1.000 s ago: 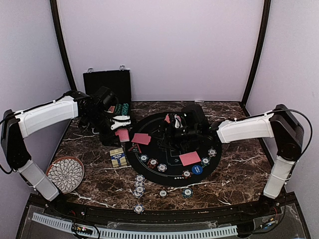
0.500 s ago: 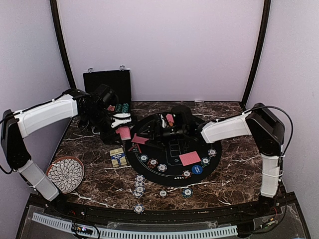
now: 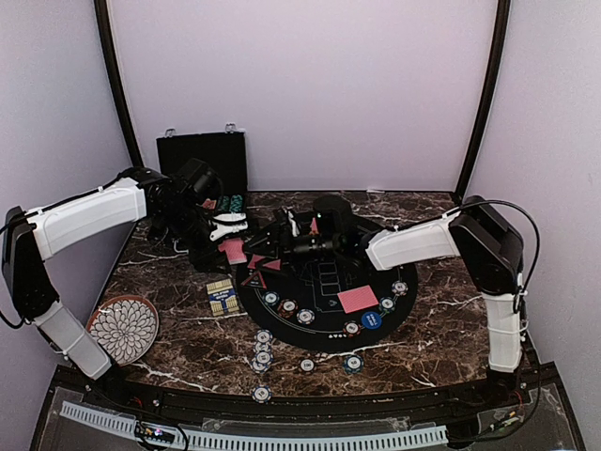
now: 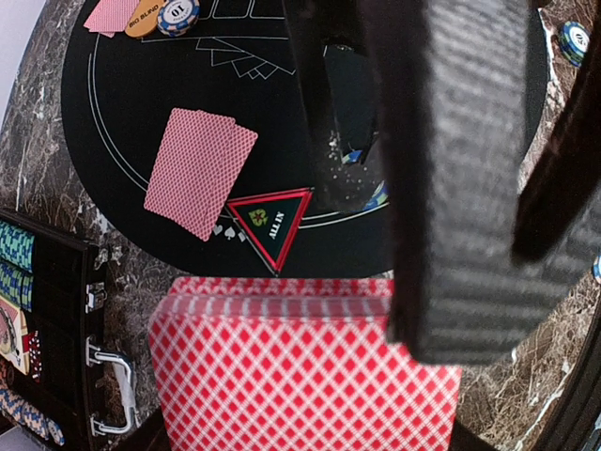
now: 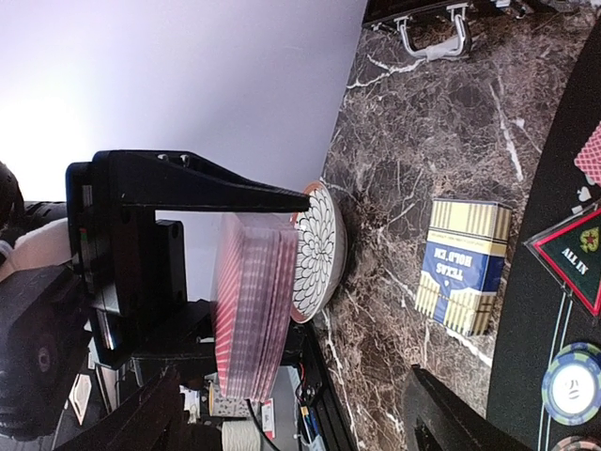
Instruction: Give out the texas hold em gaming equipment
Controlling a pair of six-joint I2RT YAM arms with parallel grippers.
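On the dark marble worktop [image 3: 441, 319], the left gripper [image 3: 225, 246] pinches a red-backed card deck [image 4: 300, 376] upright so the right gripper [image 3: 282, 230], jaws spread, can draw one.

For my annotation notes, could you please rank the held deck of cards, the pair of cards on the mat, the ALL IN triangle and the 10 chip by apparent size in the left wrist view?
1. Held deck of cards, though nearness to the camera inflates it
2. Pair of cards
3. ALL IN triangle
4. 10 chip

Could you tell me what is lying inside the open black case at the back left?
Stacked green chips sit in the case, with more chips visible from the left wrist. The left arm hides the remaining compartments.
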